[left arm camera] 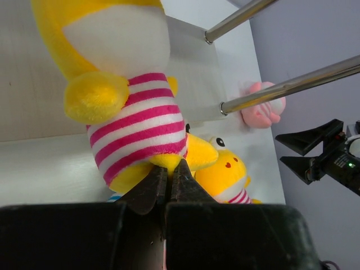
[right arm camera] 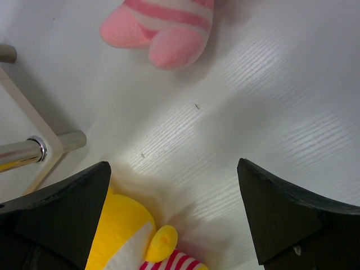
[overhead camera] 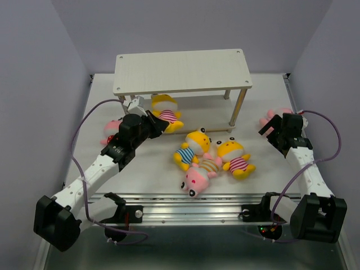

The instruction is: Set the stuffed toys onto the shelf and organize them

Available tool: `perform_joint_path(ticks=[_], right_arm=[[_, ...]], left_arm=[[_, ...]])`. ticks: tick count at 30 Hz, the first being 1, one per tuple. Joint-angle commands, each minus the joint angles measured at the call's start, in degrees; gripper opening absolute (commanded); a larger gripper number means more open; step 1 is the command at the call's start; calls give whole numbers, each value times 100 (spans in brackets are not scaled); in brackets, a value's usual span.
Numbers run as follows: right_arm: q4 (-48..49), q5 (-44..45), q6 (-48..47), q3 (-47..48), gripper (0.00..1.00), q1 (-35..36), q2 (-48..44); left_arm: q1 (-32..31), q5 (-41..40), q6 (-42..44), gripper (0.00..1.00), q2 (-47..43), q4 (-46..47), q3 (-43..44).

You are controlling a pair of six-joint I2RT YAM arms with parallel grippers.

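The wooden shelf stands at the back. My left gripper is shut on the bottom of a yellow toy in a pink-striped shirt, held at the front edge of the lower board; the pinch shows in the left wrist view, with the toy over the board. My right gripper is open and empty above the table, next to a pink toy. Three toys lie mid-table: yellow in blue stripes, yellow in pink stripes, pink. Another pink toy lies left, partly hidden by my arm.
The shelf's chrome legs stand close to both grippers. Grey walls close in the table on the left, right and back. A metal rail runs along the near edge.
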Motion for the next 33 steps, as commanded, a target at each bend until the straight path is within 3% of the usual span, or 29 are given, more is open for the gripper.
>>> perform_joint_path(ticks=[1, 15, 33], right_arm=[[281, 30, -111, 39, 100, 8, -72], [281, 65, -137, 22, 100, 8, -116], [272, 65, -155, -13, 100, 8, -151]], left_arm=[[-13, -35, 565, 0, 165, 1148, -67], [338, -140, 741, 0, 1448, 1606, -93], [963, 159, 636, 0, 1668, 1448, -445]])
